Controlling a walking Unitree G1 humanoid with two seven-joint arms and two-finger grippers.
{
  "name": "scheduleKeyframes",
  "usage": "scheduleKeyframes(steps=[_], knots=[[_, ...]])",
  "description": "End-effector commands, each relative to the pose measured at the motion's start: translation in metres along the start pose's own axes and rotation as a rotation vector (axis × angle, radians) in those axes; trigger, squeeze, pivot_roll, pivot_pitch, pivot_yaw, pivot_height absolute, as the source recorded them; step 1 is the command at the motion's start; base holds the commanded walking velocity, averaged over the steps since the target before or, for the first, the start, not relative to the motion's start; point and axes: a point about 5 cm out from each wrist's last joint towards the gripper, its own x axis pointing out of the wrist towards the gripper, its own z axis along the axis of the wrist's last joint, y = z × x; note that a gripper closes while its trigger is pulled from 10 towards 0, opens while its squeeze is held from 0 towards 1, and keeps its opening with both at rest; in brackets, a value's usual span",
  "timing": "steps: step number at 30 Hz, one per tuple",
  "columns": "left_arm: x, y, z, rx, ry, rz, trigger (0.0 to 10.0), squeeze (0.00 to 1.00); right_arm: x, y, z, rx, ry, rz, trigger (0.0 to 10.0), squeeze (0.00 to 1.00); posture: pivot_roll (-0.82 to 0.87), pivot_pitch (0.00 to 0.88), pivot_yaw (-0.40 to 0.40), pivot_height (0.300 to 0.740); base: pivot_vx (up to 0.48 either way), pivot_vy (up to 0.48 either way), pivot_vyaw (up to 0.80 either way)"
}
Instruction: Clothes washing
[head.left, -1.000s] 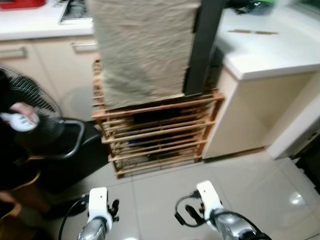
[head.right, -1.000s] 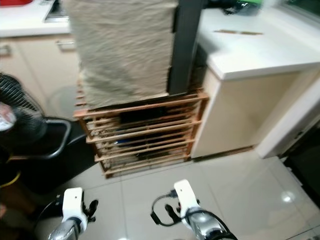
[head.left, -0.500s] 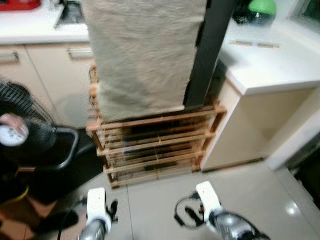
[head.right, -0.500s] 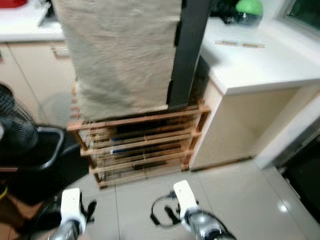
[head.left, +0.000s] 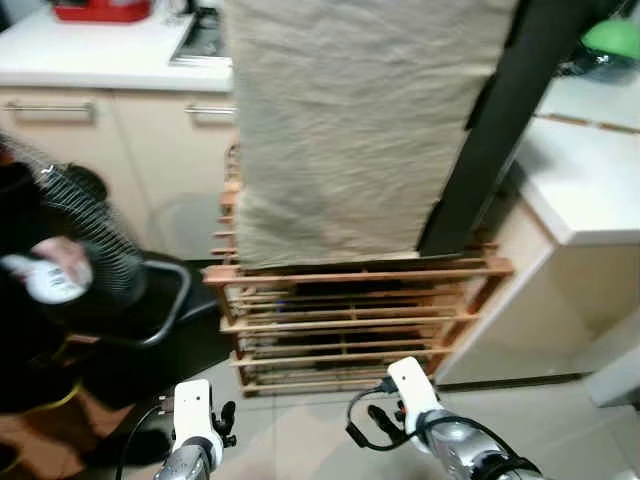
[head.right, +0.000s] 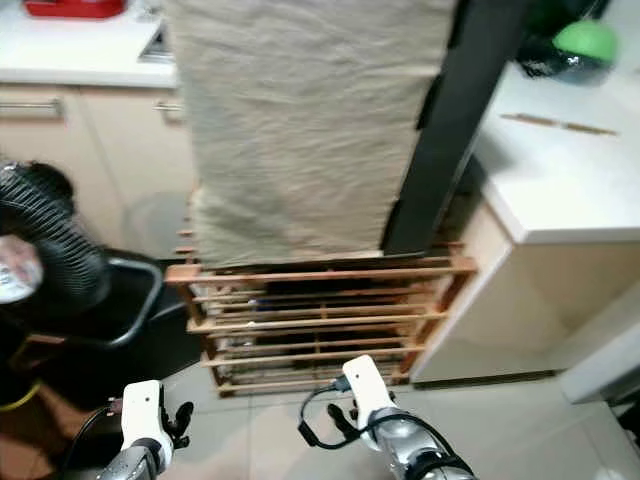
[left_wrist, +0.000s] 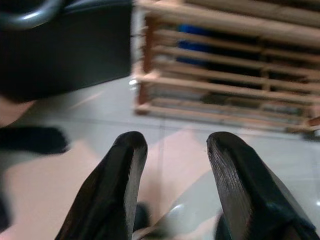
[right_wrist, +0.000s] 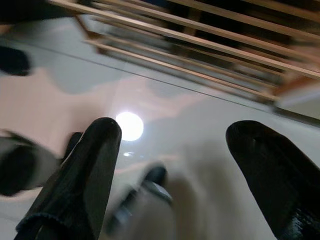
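Glossy pale floor tiles (head.left: 560, 420) run up to a slatted wooden rack (head.left: 350, 315), which stands at the centre of a kitchen corner. On top of the rack sits a tall bulk draped in a beige cloth (head.left: 350, 130), the cloth's hem hanging just above the top slat; a dark upright panel (head.left: 500, 130) leans along the cloth's right edge. Behind the rack, cream cabinets (head.left: 90, 140) carry a white countertop (head.left: 90, 55) with a red container (head.left: 100, 10) on it. To the right of the rack a second white counter (head.left: 580, 170) holds a green object (head.left: 612, 38). Left of the rack stand a black fan (head.left: 85, 240) and a dark bin with a grey handle (head.left: 170, 300); a person's hand (head.left: 55, 275) grips a white object in front of the fan.

Both arms hang low before the rack. The left gripper (left_wrist: 172, 165) has its fingers (left_wrist: 120, 185) spread moderately apart and empty, above the tiles near the rack's lower left corner. The right gripper (right_wrist: 175, 160) has its fingers (right_wrist: 85, 170) spread wide, also empty, over the floor before the bottom slats.
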Motion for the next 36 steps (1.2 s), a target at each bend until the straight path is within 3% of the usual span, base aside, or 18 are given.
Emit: scheduleKeyframes(steps=[1, 19, 36], knots=[[0.001, -0.0101, -0.001, -0.003, 0.004, -0.022, 10.0, 0.0, -0.0027, -0.0084, -0.0061, 0.014, 0.024, -0.028, 10.0, 0.0, 0.03, 0.013, -0.066, 0.74, 0.382, 0.0, 0.0], [0.0001, -0.0113, -0.0067, 0.01, 0.035, -0.025, 10.0, 0.0, -0.0033, -0.0108, -0.0104, 0.064, 0.039, -0.076, 10.0, 0.0, 0.01, 0.0, -0.042, 0.74, 0.379, 0.0, 0.0], [-0.0001, -0.0093, -0.0083, 0.004, 0.05, -0.012, 10.0, 0.0, -0.0011, -0.0059, -0.003, 0.041, 0.039, -0.031, 10.0, 0.0, 0.02, 0.0, -0.045, 0.74, 0.0, 0.0, 0.0]])
